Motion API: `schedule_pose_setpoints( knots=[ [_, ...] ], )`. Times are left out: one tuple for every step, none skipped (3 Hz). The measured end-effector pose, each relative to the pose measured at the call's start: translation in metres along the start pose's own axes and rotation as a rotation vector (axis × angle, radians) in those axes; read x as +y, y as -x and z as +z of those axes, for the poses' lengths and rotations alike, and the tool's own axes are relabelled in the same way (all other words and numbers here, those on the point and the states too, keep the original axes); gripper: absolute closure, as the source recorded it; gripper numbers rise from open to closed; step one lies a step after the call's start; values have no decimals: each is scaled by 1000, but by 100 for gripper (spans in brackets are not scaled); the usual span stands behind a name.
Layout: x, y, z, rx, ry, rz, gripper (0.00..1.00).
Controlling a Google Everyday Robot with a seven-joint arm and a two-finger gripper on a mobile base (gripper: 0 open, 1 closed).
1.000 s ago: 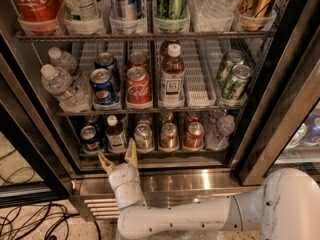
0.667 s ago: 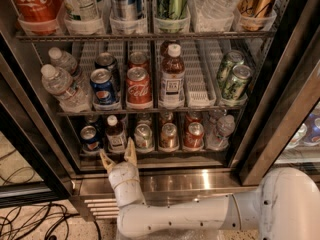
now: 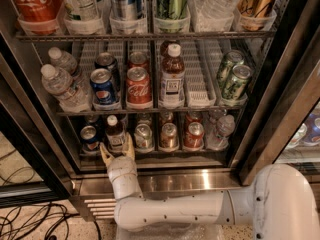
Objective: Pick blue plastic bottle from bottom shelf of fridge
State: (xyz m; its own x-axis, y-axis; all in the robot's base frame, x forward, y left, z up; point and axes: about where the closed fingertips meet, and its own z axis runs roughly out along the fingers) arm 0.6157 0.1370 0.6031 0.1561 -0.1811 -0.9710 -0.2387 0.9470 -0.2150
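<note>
The fridge (image 3: 280,109) stands open before me with wire racks of cans and bottles. On the bottom shelf (image 3: 155,153) the blue plastic bottle (image 3: 115,132), small with dark brown drink, a white cap and a white label, stands in the second lane from the left. My gripper (image 3: 117,152) is open, just in front of and below this bottle. Its two yellowish fingertips (image 3: 106,155) stand on either side of the bottle's base. They do not grip it.
A blue can (image 3: 90,137) stands left of the bottle, a silver can (image 3: 143,136) right of it, then red cans and a clear water bottle (image 3: 220,131). A taller brown bottle (image 3: 172,76) stands on the rack above. Cables (image 3: 30,219) lie on the floor at left.
The gripper has crept slightly forward toward the small brown bottle; otherwise nothing has moved.
</note>
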Motion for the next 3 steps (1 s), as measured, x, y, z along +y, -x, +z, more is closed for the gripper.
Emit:
schedule_pose_setpoints(
  knots=[
    [-6, 0, 5, -2, -19, -2, 35],
    [-9, -4, 12, 10, -27, 3, 36],
    [-10, -9, 18, 29, -23, 18, 55]
  ],
)
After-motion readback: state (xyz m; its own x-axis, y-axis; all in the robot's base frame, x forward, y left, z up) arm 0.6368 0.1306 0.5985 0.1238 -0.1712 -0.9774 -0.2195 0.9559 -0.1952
